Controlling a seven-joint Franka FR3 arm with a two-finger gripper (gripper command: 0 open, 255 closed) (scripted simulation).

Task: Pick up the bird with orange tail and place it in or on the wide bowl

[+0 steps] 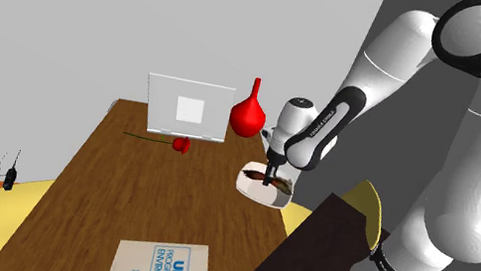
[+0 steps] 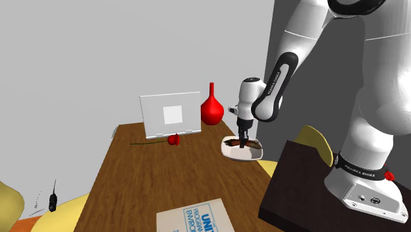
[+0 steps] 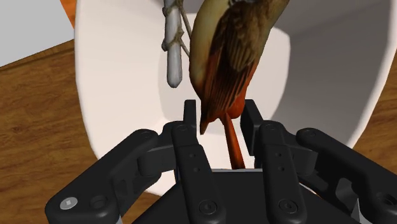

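Note:
The bird [image 3: 229,51] is brown with an orange-red tail and sits on a grey perch [image 3: 173,57]. It hangs inside the wide white bowl [image 3: 121,83]. My gripper [image 3: 220,118] is shut on it, its fingers clasping the lower body and tail. In the shoulder view the gripper [image 1: 270,179] points straight down into the bowl [image 1: 250,188] near the table's right edge, with the brown bird [image 1: 256,173] at the fingertips. The second exterior view has the same gripper [image 2: 244,144] over the bowl [image 2: 230,151].
A red vase [image 1: 249,116] and a white open laptop [image 1: 188,109] stand at the table's far end, and a red rose [image 1: 181,145] lies in front of them. A book [image 1: 161,270] lies near the front edge. The dark stand [image 1: 329,255] borders the table's right.

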